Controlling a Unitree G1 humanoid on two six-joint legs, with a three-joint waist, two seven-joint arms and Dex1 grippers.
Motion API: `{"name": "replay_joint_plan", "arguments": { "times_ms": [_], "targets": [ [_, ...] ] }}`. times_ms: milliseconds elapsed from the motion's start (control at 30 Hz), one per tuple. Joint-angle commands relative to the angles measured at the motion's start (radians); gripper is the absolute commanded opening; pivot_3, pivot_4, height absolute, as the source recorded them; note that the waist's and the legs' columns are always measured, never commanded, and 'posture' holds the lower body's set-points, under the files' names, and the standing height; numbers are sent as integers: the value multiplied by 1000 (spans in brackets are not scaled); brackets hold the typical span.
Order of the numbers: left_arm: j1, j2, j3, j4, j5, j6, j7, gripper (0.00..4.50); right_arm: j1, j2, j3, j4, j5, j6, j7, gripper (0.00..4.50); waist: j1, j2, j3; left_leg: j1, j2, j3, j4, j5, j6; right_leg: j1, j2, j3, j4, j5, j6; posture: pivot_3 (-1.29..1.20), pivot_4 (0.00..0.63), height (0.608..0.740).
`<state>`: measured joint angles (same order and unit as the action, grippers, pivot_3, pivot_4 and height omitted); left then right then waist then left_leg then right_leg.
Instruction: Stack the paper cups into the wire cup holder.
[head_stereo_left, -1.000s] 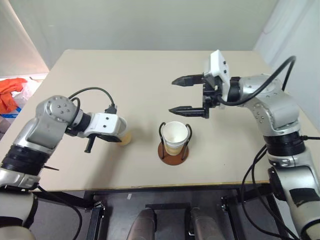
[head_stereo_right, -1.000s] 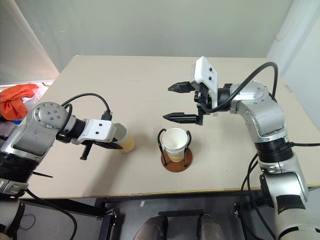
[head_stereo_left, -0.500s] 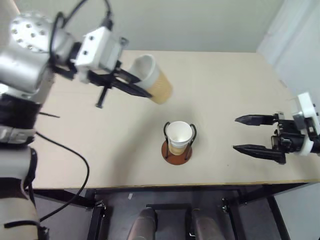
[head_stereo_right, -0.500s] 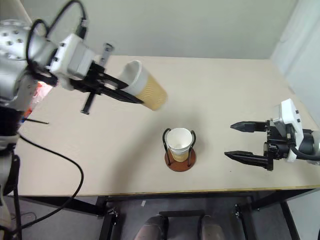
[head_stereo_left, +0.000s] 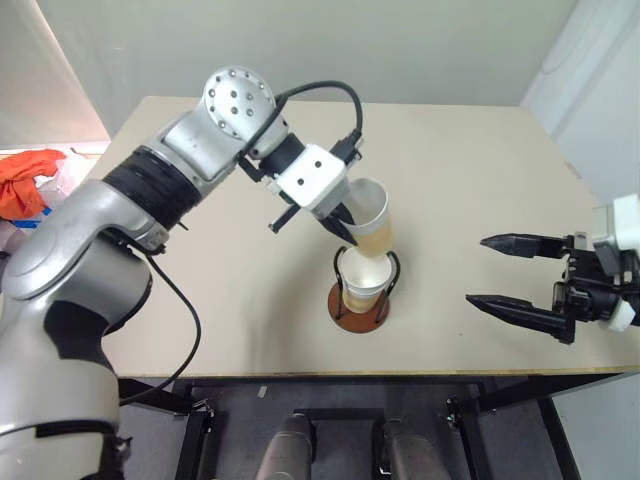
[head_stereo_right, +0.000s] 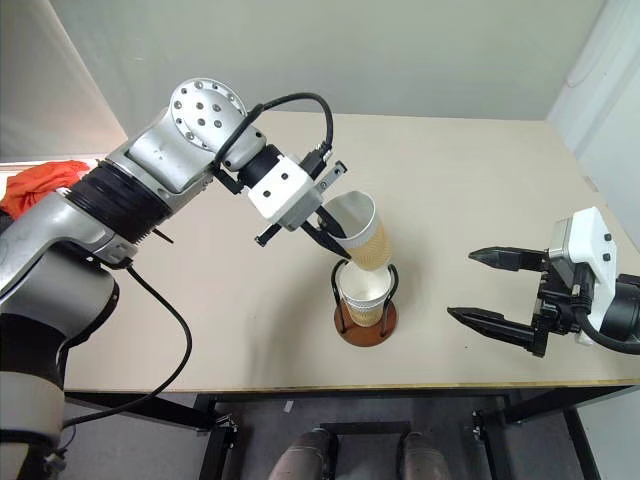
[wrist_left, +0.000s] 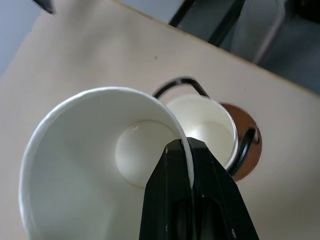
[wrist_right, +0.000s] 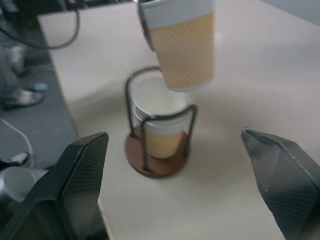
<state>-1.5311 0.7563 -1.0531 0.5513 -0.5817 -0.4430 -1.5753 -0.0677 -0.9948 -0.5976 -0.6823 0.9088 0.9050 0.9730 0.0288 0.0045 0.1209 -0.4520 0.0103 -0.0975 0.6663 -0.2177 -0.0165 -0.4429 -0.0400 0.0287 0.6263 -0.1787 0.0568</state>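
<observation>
My left gripper (head_stereo_left: 343, 224) is shut on the rim of a tan paper cup (head_stereo_left: 371, 222), one finger inside it and one outside. The cup hangs tilted, mouth up, with its bottom just over the mouth of a second paper cup (head_stereo_left: 362, 282). That second cup stands upright in the wire cup holder (head_stereo_right: 386, 325), between its black wire loops on the reddish-brown base. The left wrist view looks into the held cup (wrist_left: 90, 165), with the holder's cup (wrist_left: 207, 127) beyond it. My right gripper (head_stereo_left: 476, 270) is open and empty, off to the right of the holder near the table's front edge.
The beige table (head_stereo_left: 200, 300) is bare around the holder. An orange cloth (head_stereo_left: 20, 180) lies beyond the table's left edge. A pale wall stands behind the far edge.
My left gripper lifted the cup off the table and carried it right, to just above the cup in the holder. My right gripper drew away to the right, staying open.
</observation>
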Motion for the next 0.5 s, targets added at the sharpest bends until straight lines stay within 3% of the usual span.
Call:
{"name": "replay_joint_plan", "arguments": {
  "times_ms": [33, 500],
  "targets": [
    [-44, -4, -21, 6, -21, -57, -39, 18, 11, -21, -56, -37, 22, -5, -39, 4500, 3, 0, 0, -1, 0, 0, 1, -1, -1, 0, 0, 0, -1, 1, 1, 0, 150, 740],
    [-61, 57, -34, -86, -139, -44, -39, 18, 16, -45, -2, -11, 5, -52, -59, 4500, 13, 0, 0, -2, -5, 3, 6, -12, 10, 1, -5, 1, -1, -3, 7, 0, 150, 740]
  ]
}}
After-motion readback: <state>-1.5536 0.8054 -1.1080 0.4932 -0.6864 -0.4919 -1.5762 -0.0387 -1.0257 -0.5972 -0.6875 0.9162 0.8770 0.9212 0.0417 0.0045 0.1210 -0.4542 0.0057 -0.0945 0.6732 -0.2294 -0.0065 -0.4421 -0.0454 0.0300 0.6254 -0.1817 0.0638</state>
